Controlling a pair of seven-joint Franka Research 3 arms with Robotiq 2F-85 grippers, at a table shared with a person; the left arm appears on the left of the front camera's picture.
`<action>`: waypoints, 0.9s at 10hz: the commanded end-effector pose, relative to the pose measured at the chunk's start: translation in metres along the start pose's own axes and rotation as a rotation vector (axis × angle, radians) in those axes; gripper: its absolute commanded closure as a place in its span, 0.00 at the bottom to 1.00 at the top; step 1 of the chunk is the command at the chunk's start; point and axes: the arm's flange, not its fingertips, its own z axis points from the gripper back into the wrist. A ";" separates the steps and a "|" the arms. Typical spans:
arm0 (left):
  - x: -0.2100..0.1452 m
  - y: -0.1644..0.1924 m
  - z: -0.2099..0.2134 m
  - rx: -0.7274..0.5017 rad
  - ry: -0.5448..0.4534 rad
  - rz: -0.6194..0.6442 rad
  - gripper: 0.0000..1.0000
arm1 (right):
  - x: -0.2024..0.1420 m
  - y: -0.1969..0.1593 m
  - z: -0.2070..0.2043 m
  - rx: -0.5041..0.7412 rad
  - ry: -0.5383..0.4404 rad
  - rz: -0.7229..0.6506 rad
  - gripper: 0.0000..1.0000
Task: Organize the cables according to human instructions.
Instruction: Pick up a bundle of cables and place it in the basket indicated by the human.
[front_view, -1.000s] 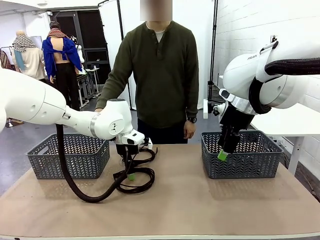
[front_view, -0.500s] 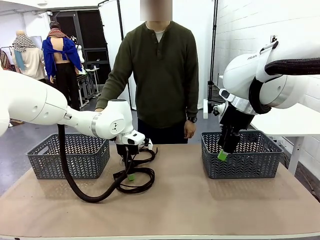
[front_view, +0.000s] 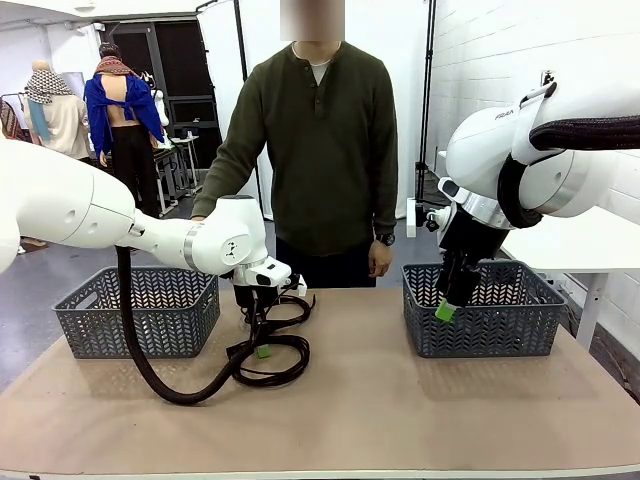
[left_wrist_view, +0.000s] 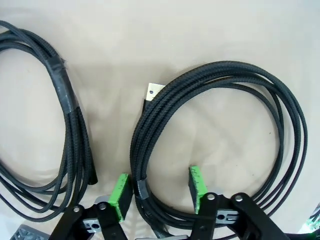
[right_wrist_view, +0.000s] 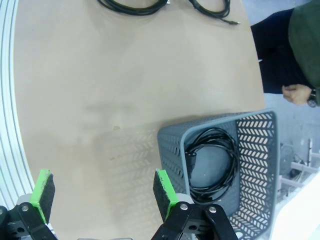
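Left wrist view: the left gripper (left_wrist_view: 159, 192) stands about half-wide astride the taped stretch of one cable (left_wrist_view: 145, 135) lying on the desk (left_wrist_view: 165, 30). As far as I can tell, its pads (left_wrist_view: 120, 197) aren't pinching it yet. My worry is that a pinch catching only some strands lets the loop sag apart on the lift. A second cable (left_wrist_view: 75, 135) lies just off one pad and could snag. Farther off, the right gripper (right_wrist_view: 102, 187) hangs wide and empty beside the basket (right_wrist_view: 255, 145), which holds a third cable (right_wrist_view: 231, 155).
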 end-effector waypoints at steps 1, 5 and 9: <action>0.000 0.001 -0.005 -0.018 0.001 -0.015 1.00 | 0.002 -0.003 -0.001 -0.007 0.007 -0.010 0.00; -0.002 0.000 -0.005 -0.029 0.006 -0.007 1.00 | 0.002 -0.003 -0.001 -0.007 0.007 -0.010 0.00; -0.006 -0.005 0.003 0.000 -0.017 0.034 1.00 | 0.002 -0.003 -0.001 -0.007 0.007 -0.010 0.00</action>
